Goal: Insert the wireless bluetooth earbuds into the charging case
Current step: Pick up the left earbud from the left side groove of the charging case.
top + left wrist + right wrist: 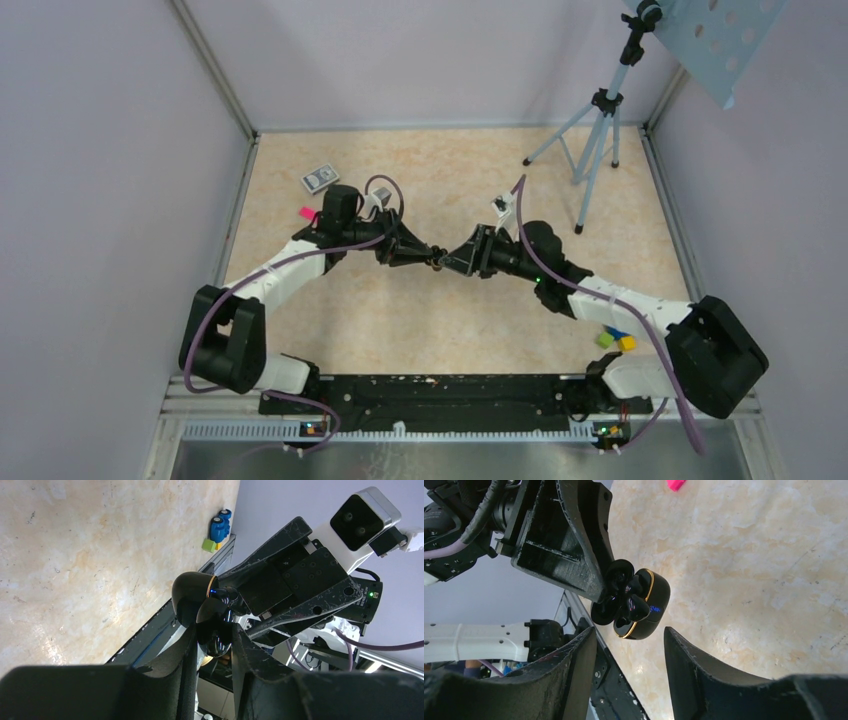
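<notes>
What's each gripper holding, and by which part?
Left gripper clamps the open black charging case by one glossy half, gold-rimmed half free. Right gripper open, holding nothing.

Left gripper (214, 632) clamped; right gripper (630, 632) spread apart; tips face-to-face, close together.

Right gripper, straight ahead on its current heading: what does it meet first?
The black, gold-rimmed charging case, clamped in the left gripper, lies directly ahead of the right gripper and its open fingers. Depth is unclear, but nothing shows between them.
</notes>
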Motion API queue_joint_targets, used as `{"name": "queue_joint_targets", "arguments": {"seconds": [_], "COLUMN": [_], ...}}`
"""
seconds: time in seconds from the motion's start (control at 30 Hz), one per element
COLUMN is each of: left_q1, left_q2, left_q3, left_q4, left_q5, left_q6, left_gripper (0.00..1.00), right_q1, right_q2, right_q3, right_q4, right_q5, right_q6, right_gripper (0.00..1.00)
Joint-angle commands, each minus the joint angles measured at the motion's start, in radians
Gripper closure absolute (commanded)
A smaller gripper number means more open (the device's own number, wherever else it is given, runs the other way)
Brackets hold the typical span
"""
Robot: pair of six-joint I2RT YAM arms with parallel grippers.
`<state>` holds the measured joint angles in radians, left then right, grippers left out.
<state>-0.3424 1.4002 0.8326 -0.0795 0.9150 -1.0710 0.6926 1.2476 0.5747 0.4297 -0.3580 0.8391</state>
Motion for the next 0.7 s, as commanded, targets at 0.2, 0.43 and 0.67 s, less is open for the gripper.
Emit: {"name": "queue_joint_targets", "arguments": {"seconds": [0.2, 0.43, 0.67], "left_q1": [-0.002, -0.002, -0.002], "left_q2": [-0.012, -0.013, -0.003], "left_q3": [0.027, 0.031, 0.022], "left_q4": [0.043, 0.042, 0.053], "left_q5": [0.026, 0.021, 0.021], "left_q6": [0.001, -0.002, -0.011], "left_gripper": [1.00, 1.00, 1.00], "right_q1": [-0.026, -0.042, -0.042], "right_q2": [0.043, 0.072, 0.084], "right_q3": [-0.009, -0.028, -0.004], "right_q4": [0.169, 0.241, 0.227], "right_q5": [-0.011, -0.026, -0.043], "right_q6": [0.022, 0.061, 0.046], "right_gripper": [0.53, 0.58, 0.60]}}
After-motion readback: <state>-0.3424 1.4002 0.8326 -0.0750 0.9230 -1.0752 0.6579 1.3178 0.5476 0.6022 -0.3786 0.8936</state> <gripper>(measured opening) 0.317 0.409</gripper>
